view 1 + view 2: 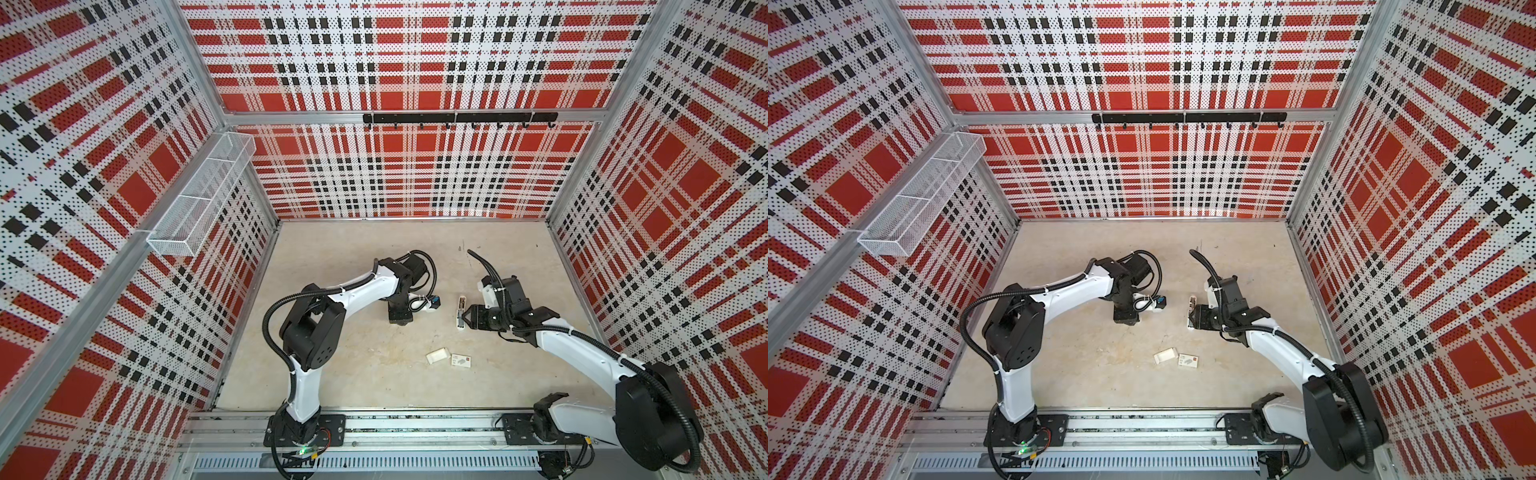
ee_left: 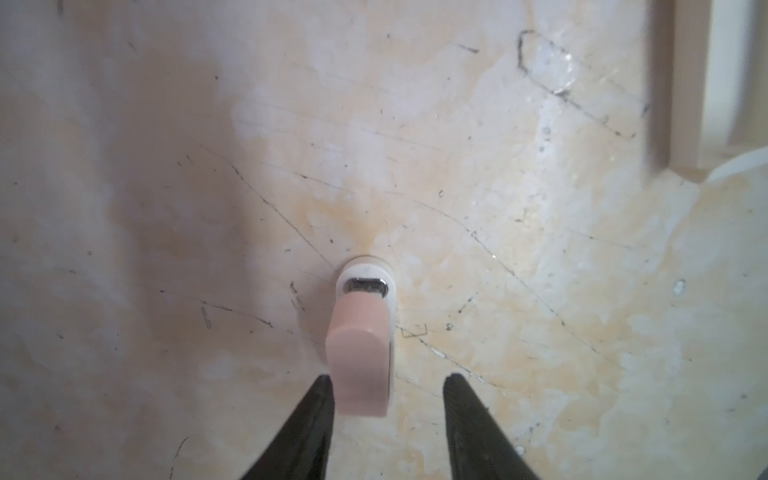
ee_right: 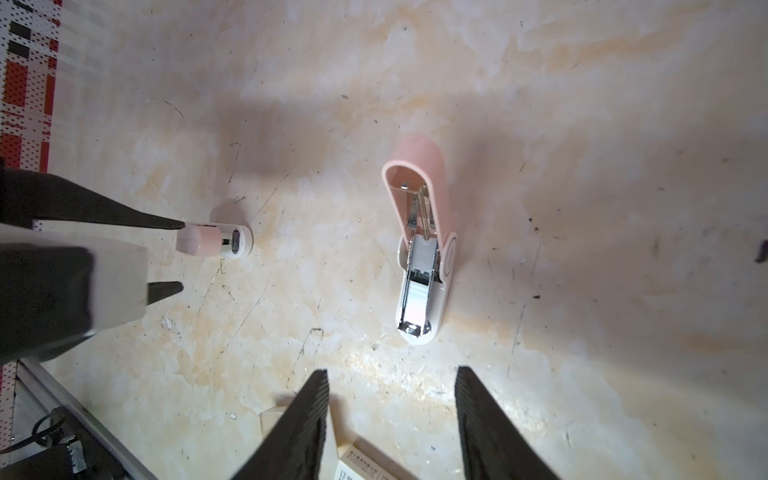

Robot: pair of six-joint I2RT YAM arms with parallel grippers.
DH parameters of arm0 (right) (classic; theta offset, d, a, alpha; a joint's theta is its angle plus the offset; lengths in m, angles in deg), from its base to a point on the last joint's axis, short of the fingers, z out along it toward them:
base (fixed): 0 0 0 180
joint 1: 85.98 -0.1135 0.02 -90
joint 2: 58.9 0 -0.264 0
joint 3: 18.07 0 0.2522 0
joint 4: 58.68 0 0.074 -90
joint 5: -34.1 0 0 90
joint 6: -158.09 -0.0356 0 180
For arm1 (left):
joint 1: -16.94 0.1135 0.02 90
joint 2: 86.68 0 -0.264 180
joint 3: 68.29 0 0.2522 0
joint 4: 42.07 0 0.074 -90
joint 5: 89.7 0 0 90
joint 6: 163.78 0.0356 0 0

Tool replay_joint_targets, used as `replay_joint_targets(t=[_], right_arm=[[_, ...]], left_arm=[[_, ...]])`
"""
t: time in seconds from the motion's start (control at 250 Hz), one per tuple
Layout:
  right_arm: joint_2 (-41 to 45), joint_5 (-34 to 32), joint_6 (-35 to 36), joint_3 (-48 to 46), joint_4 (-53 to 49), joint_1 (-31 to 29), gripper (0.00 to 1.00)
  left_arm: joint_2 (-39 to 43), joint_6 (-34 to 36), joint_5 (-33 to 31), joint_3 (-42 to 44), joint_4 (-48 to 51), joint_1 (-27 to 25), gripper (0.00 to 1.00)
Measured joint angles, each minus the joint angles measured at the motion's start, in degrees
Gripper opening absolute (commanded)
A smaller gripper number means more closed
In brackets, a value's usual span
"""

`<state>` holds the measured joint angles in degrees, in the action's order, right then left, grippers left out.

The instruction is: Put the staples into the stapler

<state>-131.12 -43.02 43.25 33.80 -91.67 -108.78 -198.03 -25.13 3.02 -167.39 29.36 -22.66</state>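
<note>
Open pale-pink plastic stapler [image 3: 417,286], magazine exposed, lies centre-frame, lengthwise up-frame, directly ahead of nearer right gripper [image 3: 390,374]; jaws spread, empty.

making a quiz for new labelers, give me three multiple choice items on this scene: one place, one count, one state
1. Where does the printed white cardboard sleeve lie? A beside the small white cardboard tray B under it C inside it
2. How many pale pink plastic staplers? A one B two C three
3. The stapler by the right gripper is: A shut B hinged open C gripped
A, they lie side by side; B, one by the left gripper, one by the right; B, lid raised.
</note>
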Motion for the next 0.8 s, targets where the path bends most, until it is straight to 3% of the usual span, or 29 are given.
replay_joint_targets(t=[0.8], right_arm=[[-16.6,-7.0,3.3,4.5,5.9,-4.5,0.55]], left_arm=[[12.2,-3.2,10.0,-0.3,3.3,9.8,0.54]])
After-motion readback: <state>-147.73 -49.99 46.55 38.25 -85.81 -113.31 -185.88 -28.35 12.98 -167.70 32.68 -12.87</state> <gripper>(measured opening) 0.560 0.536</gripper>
